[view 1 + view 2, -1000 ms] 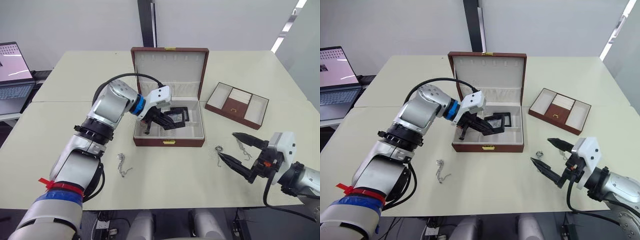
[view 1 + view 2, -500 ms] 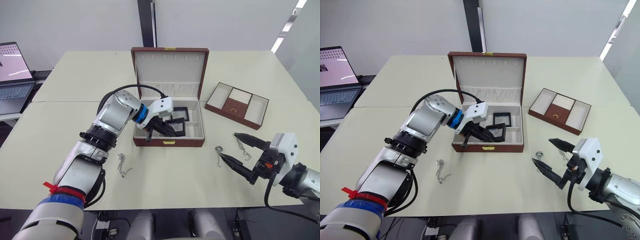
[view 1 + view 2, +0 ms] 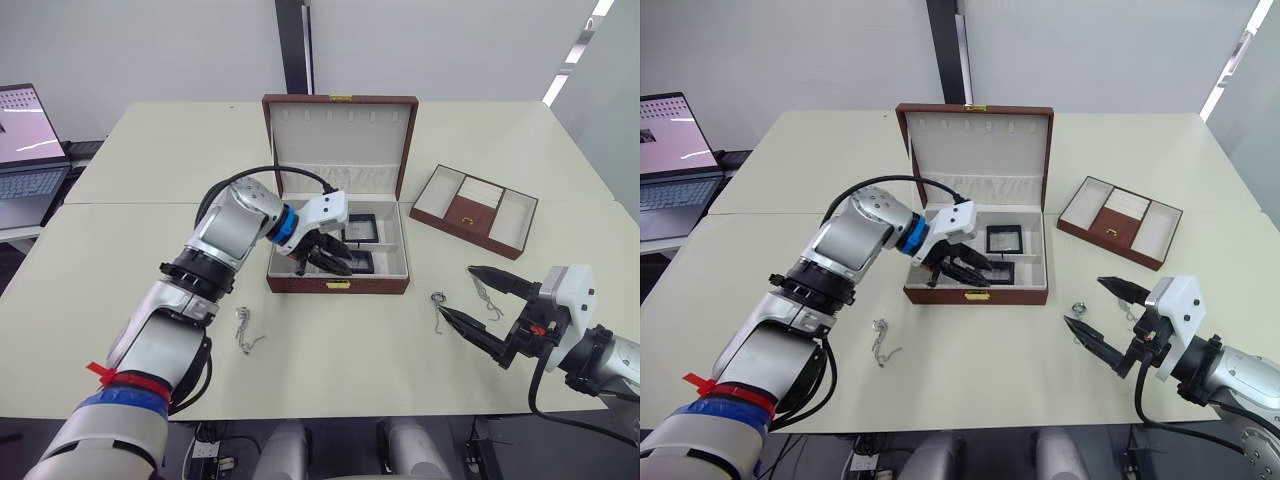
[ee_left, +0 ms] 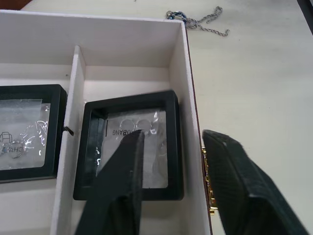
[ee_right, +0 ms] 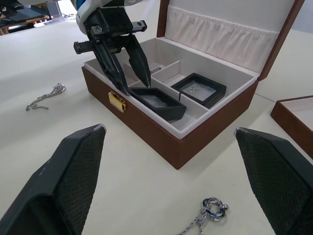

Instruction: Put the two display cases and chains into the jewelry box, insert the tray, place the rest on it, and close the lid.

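The jewelry box (image 3: 338, 285) stands open at the table's middle with its lid (image 3: 340, 135) upright. One display case (image 3: 362, 228) lies in a back compartment. The other display case (image 4: 129, 144) lies in the front compartment, against the front wall. My left gripper (image 5: 134, 87) hovers open just above this case, holding nothing. One chain (image 3: 245, 330) lies on the table left of the box. Another chain (image 3: 438, 305) and a third chain (image 3: 487, 297) lie by my right gripper (image 3: 455, 291), which is open and empty above the table. The tray (image 3: 465, 212) sits to the right of the box.
A laptop (image 3: 25, 140) stands open on a side desk at the far left. A seam (image 3: 120, 203) runs across the table behind the left arm. A black cable (image 3: 250, 175) loops over my left forearm, close to the box's left wall.
My left gripper carried the second display case down into the front compartment and let go of it. The right arm has barely moved.
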`<state>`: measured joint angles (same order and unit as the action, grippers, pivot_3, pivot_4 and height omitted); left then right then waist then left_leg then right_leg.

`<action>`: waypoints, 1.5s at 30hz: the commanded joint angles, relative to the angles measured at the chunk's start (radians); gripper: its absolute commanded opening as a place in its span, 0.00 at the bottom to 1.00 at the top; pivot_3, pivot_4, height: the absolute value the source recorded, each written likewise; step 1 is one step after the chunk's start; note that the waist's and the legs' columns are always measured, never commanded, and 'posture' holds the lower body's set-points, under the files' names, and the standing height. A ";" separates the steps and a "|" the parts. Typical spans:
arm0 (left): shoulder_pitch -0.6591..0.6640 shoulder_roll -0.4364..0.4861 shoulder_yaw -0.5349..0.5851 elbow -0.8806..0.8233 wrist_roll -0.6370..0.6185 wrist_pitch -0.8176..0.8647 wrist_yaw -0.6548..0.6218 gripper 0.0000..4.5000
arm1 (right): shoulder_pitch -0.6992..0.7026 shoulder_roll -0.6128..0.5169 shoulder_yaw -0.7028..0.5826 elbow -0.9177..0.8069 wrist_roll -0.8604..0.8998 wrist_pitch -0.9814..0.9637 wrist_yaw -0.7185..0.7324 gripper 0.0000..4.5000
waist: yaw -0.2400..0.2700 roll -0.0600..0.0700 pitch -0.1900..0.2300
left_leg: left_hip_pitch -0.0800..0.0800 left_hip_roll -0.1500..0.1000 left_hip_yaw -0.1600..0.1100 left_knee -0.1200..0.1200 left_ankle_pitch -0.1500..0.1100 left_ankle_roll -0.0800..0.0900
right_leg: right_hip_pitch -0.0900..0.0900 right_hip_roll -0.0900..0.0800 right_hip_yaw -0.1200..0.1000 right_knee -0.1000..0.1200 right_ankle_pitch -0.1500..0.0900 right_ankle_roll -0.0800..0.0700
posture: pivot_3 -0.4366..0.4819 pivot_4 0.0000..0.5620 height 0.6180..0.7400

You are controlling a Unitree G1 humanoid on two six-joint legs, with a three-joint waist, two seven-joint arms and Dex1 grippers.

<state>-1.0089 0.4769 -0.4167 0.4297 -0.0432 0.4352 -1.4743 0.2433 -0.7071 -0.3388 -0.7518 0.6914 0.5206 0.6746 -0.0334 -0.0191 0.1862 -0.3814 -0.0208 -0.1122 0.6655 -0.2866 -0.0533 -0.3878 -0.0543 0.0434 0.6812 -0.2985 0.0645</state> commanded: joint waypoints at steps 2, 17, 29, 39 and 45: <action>-0.028 -0.003 0.025 -0.006 -0.008 -0.023 0.006 0.78 | -0.012 -0.012 -0.021 -0.018 0.014 -0.003 0.001 1.00 | 0.000 0.000 0.000 | 0.000 0.000 0.000 0.000 0.000 0.000 | 0.000 0.000 0.000 0.000 0.000 0.000 | 0.48 0.27 1.00; 0.124 0.135 0.295 -0.237 -0.251 0.190 0.042 0.99 | 0.008 -0.025 -0.101 0.178 0.030 -0.026 0.099 1.00 | -0.005 0.000 0.000 | 0.001 0.001 0.000 0.000 0.000 0.000 | 0.000 0.000 0.000 0.000 0.000 0.000 | 0.48 0.27 1.00; 0.640 0.310 0.738 -0.599 -0.391 0.429 0.380 0.99 | -0.154 -0.046 -0.116 0.626 -0.071 -0.152 0.201 1.00 | -0.008 0.001 -0.001 | 0.002 0.002 0.001 -0.001 0.000 0.000 | 0.000 0.000 0.001 0.000 0.000 0.000 | 0.48 0.27 1.00; 0.945 0.289 1.036 -0.758 -0.420 0.432 0.623 0.99 | -0.315 -0.073 -0.079 0.921 -0.190 -0.270 0.251 1.00 | 0.004 0.002 -0.001 | 0.003 0.001 0.002 -0.001 0.000 0.000 | 0.002 -0.001 0.002 0.000 0.001 0.000 | 0.48 0.27 1.00; 1.060 0.282 1.113 -0.703 -0.392 0.327 0.688 0.99 | -0.374 -0.075 -0.053 1.024 -0.236 -0.319 0.271 1.00 | 0.001 0.002 -0.002 | 0.004 0.001 0.003 -0.001 0.000 0.000 | 0.002 -0.001 0.003 0.000 0.001 0.000 | 0.48 0.27 1.00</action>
<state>0.0356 0.7597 0.6488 -0.2726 -0.4450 0.8025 -0.8019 -0.1095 -0.7660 -0.3758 0.2670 0.4594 0.2290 0.9384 -0.0320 -0.0167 0.1845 -0.3775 -0.0195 -0.1090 0.6642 -0.2866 -0.0534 -0.3863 -0.0557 0.0458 0.6809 -0.2980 0.0643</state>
